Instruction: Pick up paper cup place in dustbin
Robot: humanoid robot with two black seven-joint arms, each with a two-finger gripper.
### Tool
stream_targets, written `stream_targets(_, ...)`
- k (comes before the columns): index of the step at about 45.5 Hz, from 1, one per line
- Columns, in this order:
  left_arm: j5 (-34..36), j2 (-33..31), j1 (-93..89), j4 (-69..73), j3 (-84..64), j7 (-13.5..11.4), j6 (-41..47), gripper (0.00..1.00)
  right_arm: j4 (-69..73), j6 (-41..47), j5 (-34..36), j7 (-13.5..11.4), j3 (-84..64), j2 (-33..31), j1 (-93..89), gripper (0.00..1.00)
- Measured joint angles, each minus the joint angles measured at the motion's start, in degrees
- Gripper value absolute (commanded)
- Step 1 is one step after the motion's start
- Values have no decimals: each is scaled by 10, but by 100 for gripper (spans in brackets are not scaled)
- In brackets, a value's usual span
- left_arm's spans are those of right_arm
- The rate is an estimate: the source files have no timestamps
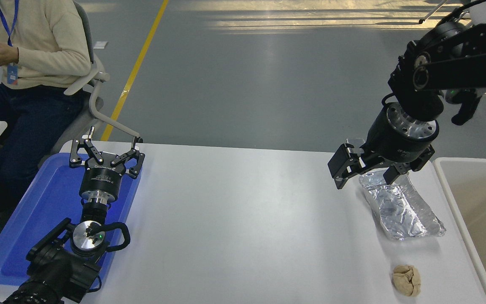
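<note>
From the head view, the right hand (366, 175) hangs from its black arm, which comes in from the upper right, and points down over the far right part of the white counter (243, 219). Its fingers are spread apart with nothing between them. One finger (341, 166) stands off to the left of the crumpled silver foil tray (399, 204); the other sits over the tray's far end, though whether it touches the foil cannot be told from this angle.

The foil tray lies slantwise on the counter's right side, its long axis running from the far end under the hand toward the near right. A tan crumpled paper ball (406, 279) rests nearer the camera, well apart from the tray and close to the counter's front right.

The dustbin (452, 185), beige with a thick pale rim, stands just beside the counter's right edge; only part of its opening shows, and that part's inside looks bare. The paper cup cannot be seen anywhere in this view.

The left hand (107, 157) is parked at the lower left over a flat blue tray (36, 211), its fingers spread and holding nothing.

A person in a cream sweater (36, 38) sits on a chair at the far left.
</note>
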Motion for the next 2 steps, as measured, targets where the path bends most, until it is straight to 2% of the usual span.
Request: stream_targets(2, 0, 0, 0, 0, 0, 0, 0, 100, -2, 1, 0, 0, 1, -1, -1, 100)
